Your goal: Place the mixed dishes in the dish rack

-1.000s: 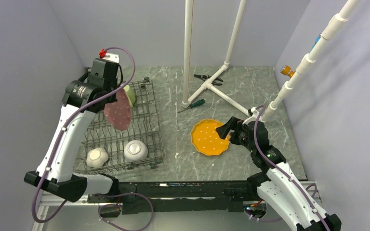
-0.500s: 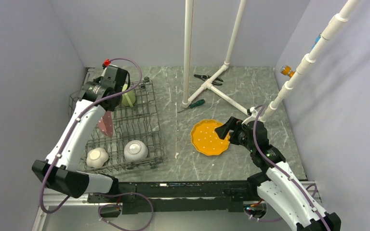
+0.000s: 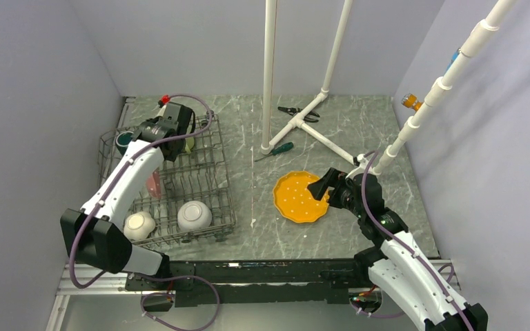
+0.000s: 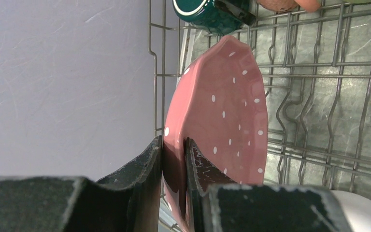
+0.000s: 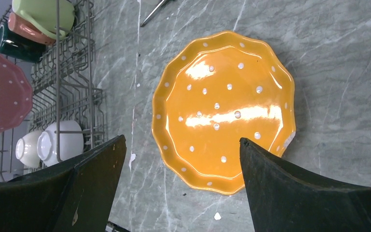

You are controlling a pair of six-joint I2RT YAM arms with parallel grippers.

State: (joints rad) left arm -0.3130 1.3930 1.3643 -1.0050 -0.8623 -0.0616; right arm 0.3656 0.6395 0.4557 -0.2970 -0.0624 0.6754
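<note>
Since a second ago, when I held it high over the rack with its dotted face turned to the top camera, my left gripper (image 4: pixel 173 143) has carried the pink plate (image 4: pixel 222 111) down into the dish rack (image 3: pixel 210 176). It is still clamped on the plate's rim, one finger on each face. In the top view my forearm now lies across the rack at the left of the frame and hides all but a pink sliver of the plate. The wrist view shows the plate on edge beside the rack's outer wall, just below the dark green mug (image 4: pixel 207 12). I cannot tell whether its lower edge rests on the wires. The two white bowls (image 3: pixel 194 215) sit upside down in the rack's near end, where they were. My right gripper (image 5: pixel 181 141) has not moved. Its fingers stand wide apart, holding nothing, above the yellow-orange plate (image 5: pixel 222 111), which lies flat on the table at lower centre of the top view, well apart from the rack.
</note>
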